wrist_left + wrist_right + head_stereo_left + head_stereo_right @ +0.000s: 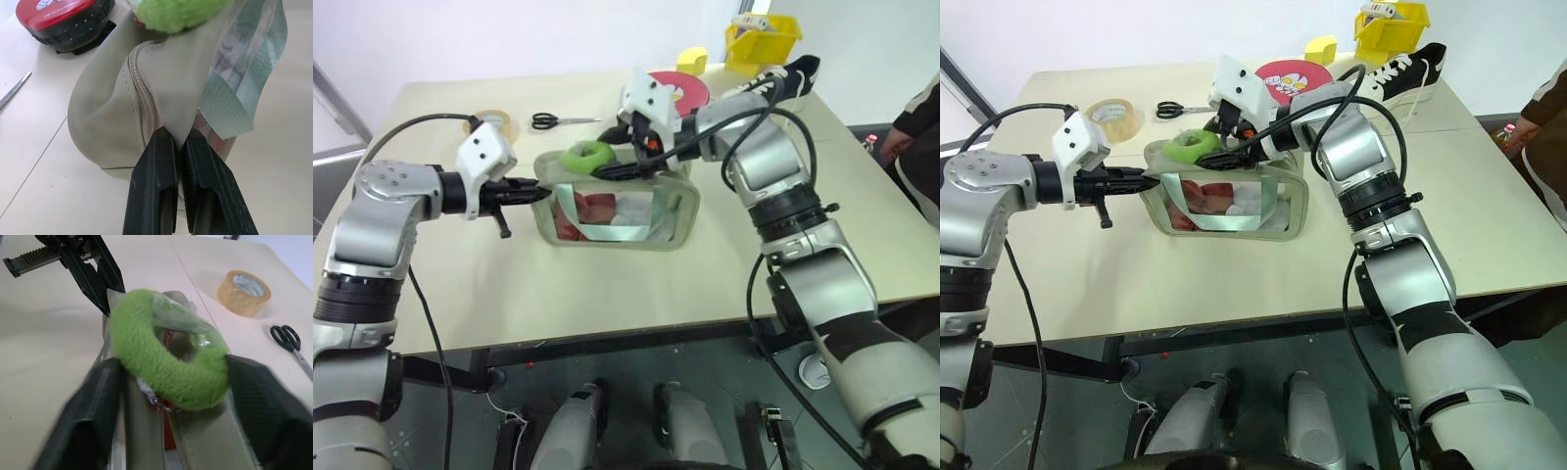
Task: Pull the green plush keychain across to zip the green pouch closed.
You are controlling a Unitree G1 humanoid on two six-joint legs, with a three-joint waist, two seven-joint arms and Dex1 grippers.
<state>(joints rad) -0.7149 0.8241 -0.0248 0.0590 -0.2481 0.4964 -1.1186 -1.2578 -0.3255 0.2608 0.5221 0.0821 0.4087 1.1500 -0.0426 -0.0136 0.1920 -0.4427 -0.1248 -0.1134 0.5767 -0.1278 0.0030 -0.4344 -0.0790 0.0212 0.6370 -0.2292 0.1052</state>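
The green pouch point(617, 211) is being kept upright on the desk point(607, 294) between the two tools. Its left end is being pinched by the left tool point(540, 193) — the black fingers point(156, 191) are being pressed together on the fabric just beside the zipper. To the right, at the pouch's top edge, the green plush keychain point(586, 154) is being flanked by the right tool point(168, 396); its two fingers are being held apart, one on each side of the fuzzy ring, and whether they are touching it cannot be told. Beyond the tools, a roll of tape point(1114, 117), scissors point(1175, 109) and a round red-and-black pad point(1291, 76) are lying on the desk.
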